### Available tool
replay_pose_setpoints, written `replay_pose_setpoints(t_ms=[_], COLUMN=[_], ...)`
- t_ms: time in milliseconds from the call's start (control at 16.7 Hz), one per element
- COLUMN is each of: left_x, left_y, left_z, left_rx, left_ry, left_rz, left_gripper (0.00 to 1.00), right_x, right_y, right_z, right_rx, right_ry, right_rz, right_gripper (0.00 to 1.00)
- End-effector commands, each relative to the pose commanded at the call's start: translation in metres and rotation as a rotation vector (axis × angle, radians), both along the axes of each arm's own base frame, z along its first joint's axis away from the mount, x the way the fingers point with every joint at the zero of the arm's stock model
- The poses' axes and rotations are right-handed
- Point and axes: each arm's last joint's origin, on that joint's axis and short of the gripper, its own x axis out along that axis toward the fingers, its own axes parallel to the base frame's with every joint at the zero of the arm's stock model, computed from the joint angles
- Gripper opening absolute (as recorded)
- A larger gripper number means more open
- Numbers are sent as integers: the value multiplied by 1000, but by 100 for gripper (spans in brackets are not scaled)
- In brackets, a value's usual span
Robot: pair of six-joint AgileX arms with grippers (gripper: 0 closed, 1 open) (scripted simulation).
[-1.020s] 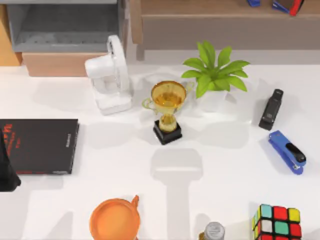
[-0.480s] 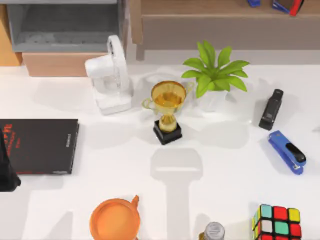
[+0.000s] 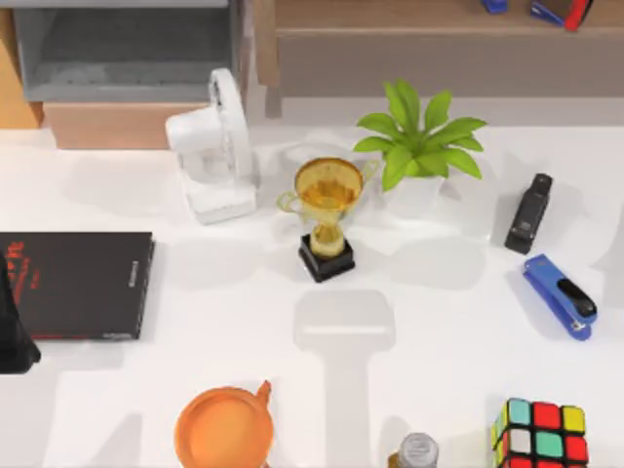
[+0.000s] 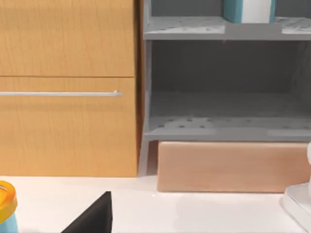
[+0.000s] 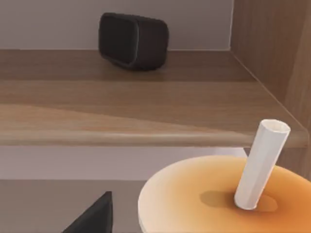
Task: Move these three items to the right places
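Nothing on the table had visibly shifted over the last second, and the left arm [image 3: 12,331] hung as before at the table's left edge, over the thin black book [image 3: 78,285]. Whether the left gripper or the right gripper was spread or pressed together could not be told. Close beneath the right wrist camera sat an orange-lidded cup [image 5: 218,194] with a white straw [image 5: 260,162], in front of a wooden shelf [image 5: 121,107] bearing a black speaker [image 5: 132,40]; whether the cup was gripped was unclear. In the left wrist view the teal-covered book [image 4: 232,10] stood on the upper level of the grey shelf unit [image 4: 184,28], so that item looked already placed. The puzzle cube [image 3: 541,434] sat on the white table [image 3: 439,322] at its near right corner, well apart from any shelf, so it seemed yet to be moved.
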Motion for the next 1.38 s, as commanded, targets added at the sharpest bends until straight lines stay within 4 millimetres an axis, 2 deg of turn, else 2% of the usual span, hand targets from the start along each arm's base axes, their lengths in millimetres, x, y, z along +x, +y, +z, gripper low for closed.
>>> replay_pose_setpoints(t_ms=[120, 180, 360, 480, 600, 780, 900, 1080, 1260, 1380], left_x=[0, 0, 0, 0, 0, 0, 0, 0, 0, 0], left_y=[0, 0, 0, 0, 0, 0, 0, 0, 0, 0], left_z=[0, 0, 0, 0, 0, 0, 0, 0, 0, 0], left_rx=[0, 0, 0, 0, 0, 0, 0, 0, 0, 0], left_ry=[0, 0, 0, 0, 0, 0, 0, 0, 0, 0], left_rz=[0, 0, 0, 0, 0, 0, 0, 0, 0, 0], left_gripper=[100, 100, 100, 100, 100, 100, 100, 100, 100, 100], right_x=[2, 5, 24, 37, 47, 50, 41, 10, -36, -68], right_y=[1, 3, 23, 47, 80, 141, 184, 243, 287, 306], right_z=[4, 12, 52, 83, 110, 133, 133, 120, 100, 88], right_rx=[5, 16, 99, 197, 322, 527, 641, 718, 645, 532], right_ry=[-6, -19, -62, -65, -21, 168, 375, 749, 1107, 1297], right_rz=[0, 0, 24, 61, 108, 166, 176, 129, 43, -15], right_gripper=[100, 100, 100, 100, 100, 100, 100, 100, 100, 100])
